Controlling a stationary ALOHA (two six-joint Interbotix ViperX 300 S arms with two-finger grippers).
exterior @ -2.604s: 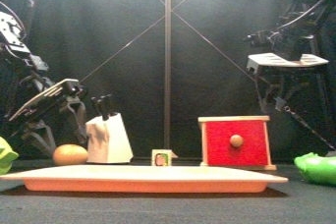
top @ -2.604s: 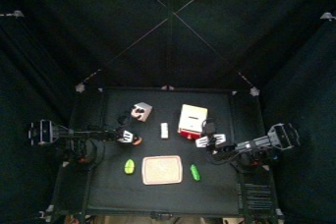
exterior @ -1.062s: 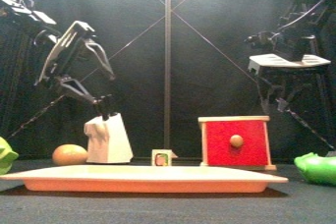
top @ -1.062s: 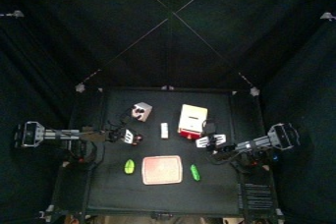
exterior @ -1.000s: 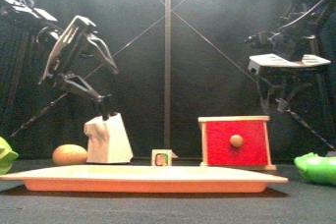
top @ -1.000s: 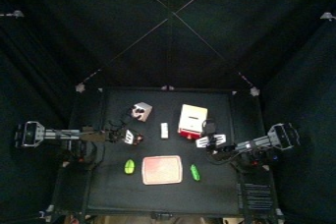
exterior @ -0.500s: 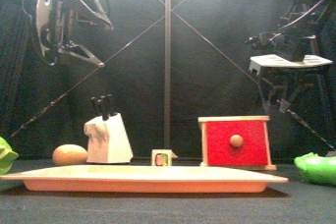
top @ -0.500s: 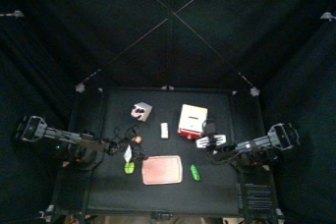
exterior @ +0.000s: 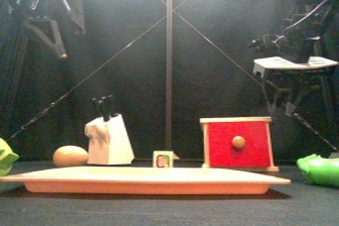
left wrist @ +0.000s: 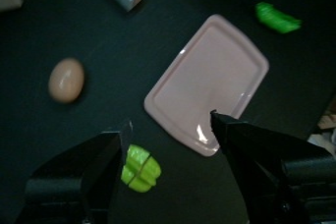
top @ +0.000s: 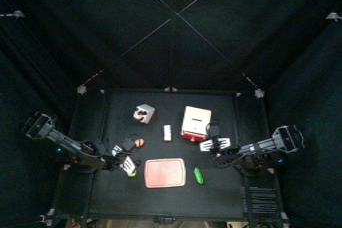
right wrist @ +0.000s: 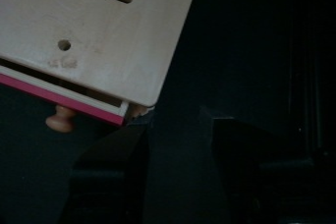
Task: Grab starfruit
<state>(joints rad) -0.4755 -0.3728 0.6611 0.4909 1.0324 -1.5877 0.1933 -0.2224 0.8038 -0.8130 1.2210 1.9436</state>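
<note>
The left gripper [left wrist: 168, 140] is held wide open and empty above the table, the starfruit [left wrist: 140, 165] lying between its jaws beside the pink board [left wrist: 211, 83]. In the front view the starfruit [exterior: 6, 158] is cut off at the edge. The right gripper [right wrist: 178, 135] is parked by the red-and-white box [right wrist: 98, 31] — its jaws are open, nothing gripped.
</note>
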